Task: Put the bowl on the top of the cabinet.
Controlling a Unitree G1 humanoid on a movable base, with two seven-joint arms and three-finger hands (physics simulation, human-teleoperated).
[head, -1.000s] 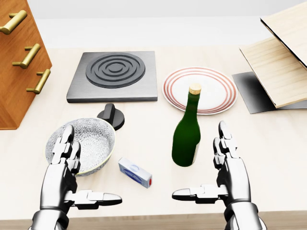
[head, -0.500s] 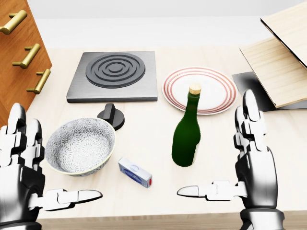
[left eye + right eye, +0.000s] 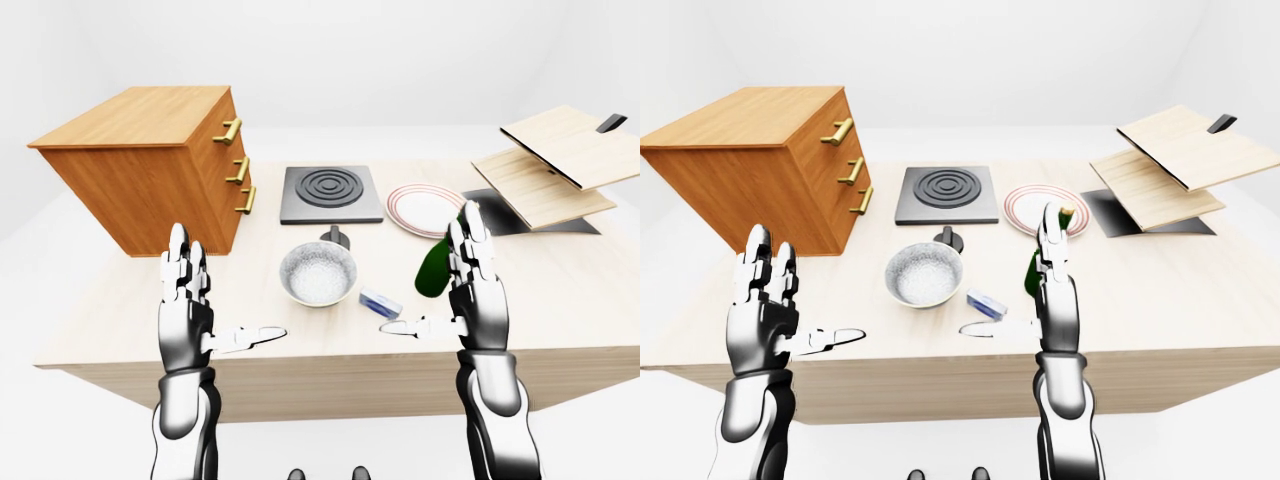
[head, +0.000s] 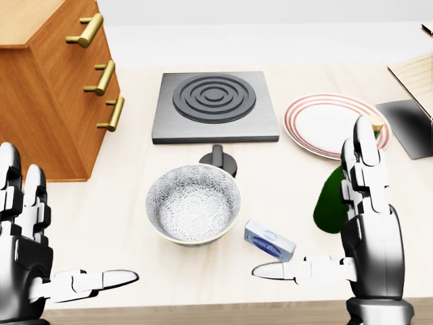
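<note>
A grey patterned bowl (image 4: 194, 203) stands upright on the pale wooden table (image 4: 101, 210), low in the middle of the head view. The wooden cabinet (image 4: 40, 101) with three brass drawer handles stands at the left; its flat top (image 3: 140, 115) shows in the left-eye view. My left hand (image 4: 61, 233) is open and empty at the bottom left, left of the bowl and apart from it. My right hand (image 4: 314, 237) is open and empty at the bottom right, fingers pointing up, right of the bowl.
A grey hob (image 4: 214, 105) with a black knob (image 4: 218, 160) lies above the bowl. A red-rimmed plate (image 4: 331, 125), a green bottle (image 4: 330, 200) partly behind my right hand, and a small blue-white box (image 4: 269, 240) are at the right. Wooden boards (image 3: 555, 165) lie far right.
The whole picture has shifted right, so the camera has moved left; more of the cabinet shows. My left hand has moved off the bowl to the left. Both hands stay open.
</note>
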